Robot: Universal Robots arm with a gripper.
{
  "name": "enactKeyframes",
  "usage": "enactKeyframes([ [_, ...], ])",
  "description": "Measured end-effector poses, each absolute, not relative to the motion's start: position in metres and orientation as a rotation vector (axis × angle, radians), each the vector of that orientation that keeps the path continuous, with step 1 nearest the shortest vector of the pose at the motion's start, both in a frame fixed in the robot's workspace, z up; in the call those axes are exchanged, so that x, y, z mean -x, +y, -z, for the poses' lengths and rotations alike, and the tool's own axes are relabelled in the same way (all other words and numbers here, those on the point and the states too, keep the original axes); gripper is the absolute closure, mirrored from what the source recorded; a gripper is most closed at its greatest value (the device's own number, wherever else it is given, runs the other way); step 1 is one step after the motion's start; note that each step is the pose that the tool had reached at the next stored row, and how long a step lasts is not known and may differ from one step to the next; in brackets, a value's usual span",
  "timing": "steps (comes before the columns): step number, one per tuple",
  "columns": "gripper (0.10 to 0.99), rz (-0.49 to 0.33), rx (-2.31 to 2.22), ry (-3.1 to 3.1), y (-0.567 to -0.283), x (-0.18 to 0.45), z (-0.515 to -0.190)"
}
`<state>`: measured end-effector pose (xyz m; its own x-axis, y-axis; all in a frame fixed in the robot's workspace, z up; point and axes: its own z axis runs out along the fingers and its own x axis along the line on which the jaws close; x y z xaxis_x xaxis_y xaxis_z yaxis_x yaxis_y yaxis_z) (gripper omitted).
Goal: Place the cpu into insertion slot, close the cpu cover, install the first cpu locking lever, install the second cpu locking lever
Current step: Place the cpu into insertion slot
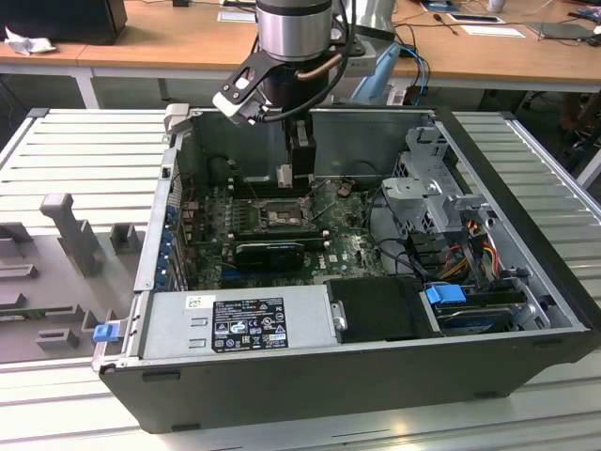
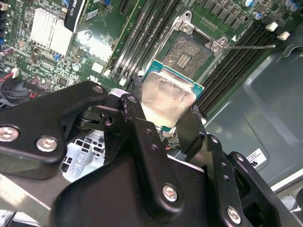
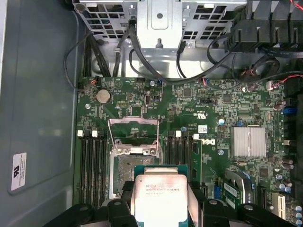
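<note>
Well off to the exterior view's left of my gripper point(image 1: 299, 178), grey fixture blocks point(image 1: 70, 225) sat on the slatted bench point(image 1: 84, 141). The open computer case point(image 1: 376, 385) lay on that bench, with its power supply point(image 1: 235, 324) along the near wall, well clear of me. A long black graphics card point(image 1: 272, 252) lay on the green motherboard point(image 1: 343, 246), nearer the power supply than my gripper was.

My gripper hung inside the case, above the board. In both wrist views it was clamped on the cpu point(image 2: 168, 97) point(image 3: 161, 196), with a black finger point(image 2: 137, 118) against each of two opposite edges and the chip's pale metal top facing up. The cpu was held clear of the board, not seated.

Just beyond my fingertips lay the insertion slot point(image 3: 128, 172) point(image 2: 189, 49), its dark pin field bare. The cpu cover point(image 3: 132, 130) stood swung open on the slot's far side. One thin locking lever point(image 2: 248, 46) lay unlatched beside the slot. Black RAM slots point(image 3: 92, 165) flanked the slot.

To the exterior view's right of my gripper stood the metal drive cage point(image 1: 437, 202).
</note>
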<state>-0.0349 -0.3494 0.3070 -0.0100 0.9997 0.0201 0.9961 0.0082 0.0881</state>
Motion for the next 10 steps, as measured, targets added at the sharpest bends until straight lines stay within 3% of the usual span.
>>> enactKeyframes([
  [10, 0.557, -0.123, -2.178, 2.197, -0.3487, 0.0349, -0.2973],
])
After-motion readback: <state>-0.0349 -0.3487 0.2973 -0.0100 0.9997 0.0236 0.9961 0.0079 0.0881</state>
